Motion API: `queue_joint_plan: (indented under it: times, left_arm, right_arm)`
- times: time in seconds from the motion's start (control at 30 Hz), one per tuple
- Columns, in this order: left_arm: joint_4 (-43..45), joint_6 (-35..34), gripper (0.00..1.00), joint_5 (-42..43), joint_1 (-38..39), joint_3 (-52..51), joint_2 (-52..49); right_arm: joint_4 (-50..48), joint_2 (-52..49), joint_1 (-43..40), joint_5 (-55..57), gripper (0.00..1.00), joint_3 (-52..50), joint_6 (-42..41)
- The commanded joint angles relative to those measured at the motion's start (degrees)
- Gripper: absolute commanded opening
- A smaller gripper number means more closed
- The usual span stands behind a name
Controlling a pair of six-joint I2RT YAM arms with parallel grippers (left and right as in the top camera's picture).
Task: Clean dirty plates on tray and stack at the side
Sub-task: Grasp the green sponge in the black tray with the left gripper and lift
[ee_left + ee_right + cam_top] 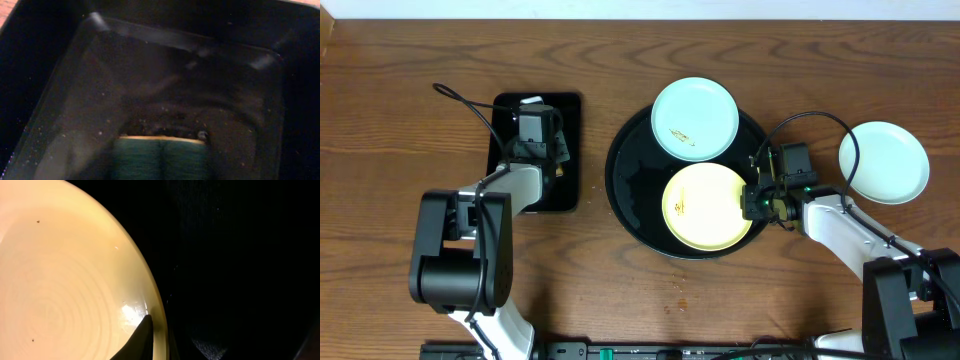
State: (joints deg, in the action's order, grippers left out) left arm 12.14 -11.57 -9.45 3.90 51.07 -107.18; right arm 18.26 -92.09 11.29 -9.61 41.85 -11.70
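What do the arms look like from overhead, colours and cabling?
The left arm and right arm match: bulky black joint housings, white links, black wrists. A thin black cable loops off each, left cable and right cable. A small green light shows near the right gripper.

No words to read here.
The yellow plate (705, 207), the blue plates (694, 118), the round tray (628, 190) and the small black tray (571, 155) show no letters, numbers or signs.

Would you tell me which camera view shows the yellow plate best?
Overhead: nearly the whole yellow plate shows on the black tray, smear included. Right wrist shows only part of it, close up; left wrist shows none.
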Motion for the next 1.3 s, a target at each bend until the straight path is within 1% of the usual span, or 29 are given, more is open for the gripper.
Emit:
queue_joint_plan:
  times: [0.0,0.03,0.07,0.1,0.13,0.27,0.33,0.4,0.47,0.53,0.57,0.6,0.67,0.7,0.8,1.03,1.17,1.27]
  left_arm:
    - [-0.2,1.3,0.15,-0.7,0.0,-0.2,-1.6]
    - [0.2,1.8,0.29,-0.7,0.0,-0.2,-1.6]
    - [0.7,2.5,0.58,-0.7,0.0,-0.2,-1.6]
    - [1.2,3.3,0.78,-0.7,0.0,-0.2,-1.5]
    - [1.3,4.0,0.82,-0.7,0.0,-0.1,-1.3]
    - [-1.6,4.2,0.83,-0.2,0.0,-0.1,0.6]
    - [-5.0,3.6,0.83,2.1,0.0,-0.1,1.5]
    - [-8.6,3.6,0.78,5.5,0.0,-0.1,1.7]
    - [-12.3,3.6,0.70,7.3,0.0,-0.1,1.5]
    - [-13.6,3.7,0.52,7.3,0.0,-0.2,0.9]
    - [-13.6,3.7,0.38,7.3,0.0,-0.2,0.7]
    - [-13.4,3.7,0.26,7.0,-0.1,-0.2,0.7]
    - [-12.2,3.7,0.11,6.3,-0.4,-0.1,1.4]
    - [-11.9,3.6,0.08,6.0,-0.7,0.2,2.2]
    - [-11.9,3.6,0.08,5.9,-2.0,1.2,6.3]
    - [-12.6,3.9,0.08,5.8,-3.6,1.3,21.1]
    - [-13.1,3.9,0.08,5.8,-3.9,1.3,26.4]
    - [-13.0,3.9,0.08,5.8,-3.9,1.3,27.5]
  right_arm:
    - [0.2,-1.9,0.4,0.1,0.10,-0.8,-0.5]
    - [0.2,-1.9,0.4,0.1,0.10,-0.8,-0.5]
    - [0.2,-1.9,0.4,0.1,0.10,-0.8,-0.5]
    - [0.2,-1.9,0.4,0.1,0.10,-0.8,-0.5]
    - [0.2,-1.9,0.4,0.1,0.10,-0.8,-0.5]
    - [0.2,-1.9,0.4,0.1,0.11,-0.8,-0.5]
    - [0.1,-1.9,0.4,0.1,0.12,-0.8,-0.5]
    - [0.0,-1.9,0.4,0.1,0.12,-0.8,-0.5]
    - [0.0,-1.9,0.4,0.1,0.12,-0.8,-0.5]
    - [0.0,-1.9,0.4,0.1,0.12,-0.8,-0.5]
    - [0.0,-1.9,0.4,0.1,0.12,-0.8,-0.5]
    - [0.0,-1.9,0.4,0.1,0.12,-0.8,-0.5]
    - [0.0,-1.9,0.4,0.1,0.12,-0.8,-0.5]
    - [0.0,-1.9,0.4,0.1,0.12,-0.8,-0.5]
    - [0.0,-1.9,0.4,0.1,0.12,-0.8,-0.5]
    - [0.0,-1.9,0.4,0.1,0.12,-0.8,-0.5]
    - [0.2,-1.9,0.4,0.1,0.13,-0.8,-0.5]
    - [0.2,-1.9,0.4,0.2,0.21,-0.8,-0.5]
